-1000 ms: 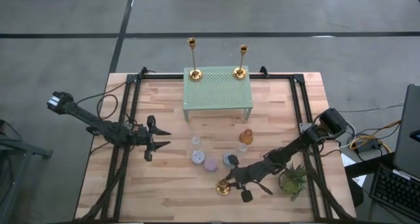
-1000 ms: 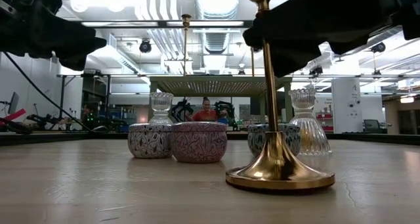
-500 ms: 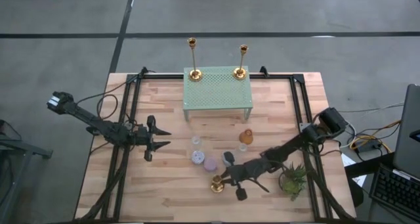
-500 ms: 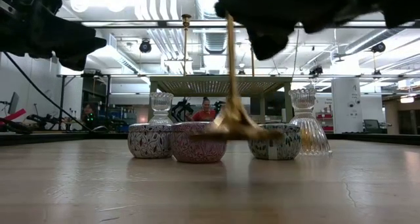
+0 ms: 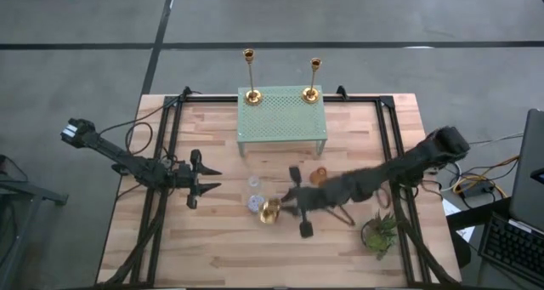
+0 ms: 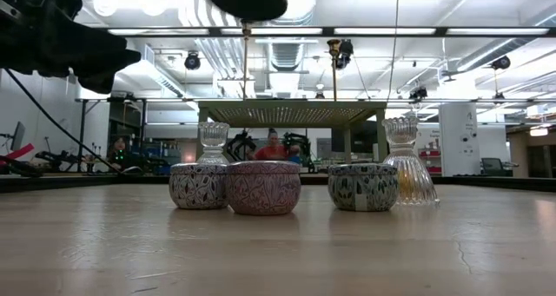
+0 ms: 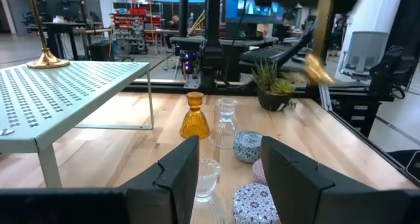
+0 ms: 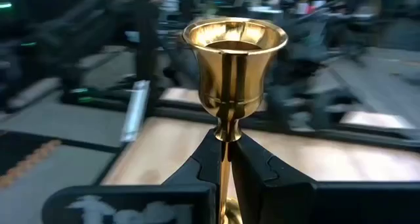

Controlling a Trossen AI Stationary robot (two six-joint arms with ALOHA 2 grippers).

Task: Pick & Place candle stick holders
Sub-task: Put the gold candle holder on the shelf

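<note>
Transport is underway: the right gripper [image 8: 225, 159], jaws clamped on a candlestick's [image 8: 234, 66] stem, is carrying it above the table [image 5: 212, 247], in front of the green rack [image 5: 283, 120]. Next, probably standing it beside the two candlesticks [image 5: 250, 75] there. The left gripper [image 5: 206, 179], jaws partly open and empty, is waiting left of the rack.

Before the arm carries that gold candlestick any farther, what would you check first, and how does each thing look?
1. Grip: right gripper is shut on the stem of the candlestick. Ok.
2. Lifted free: its base hangs above the small candle tins, off the table. Ok.
3. Room on the green mesh shelf: two candlesticks stand at its back corners, the front is bare. Ok.
4. Left gripper: out of the way, at the table's left. Ok.
5. Candlestick hanging straight: cannot tell.
</note>
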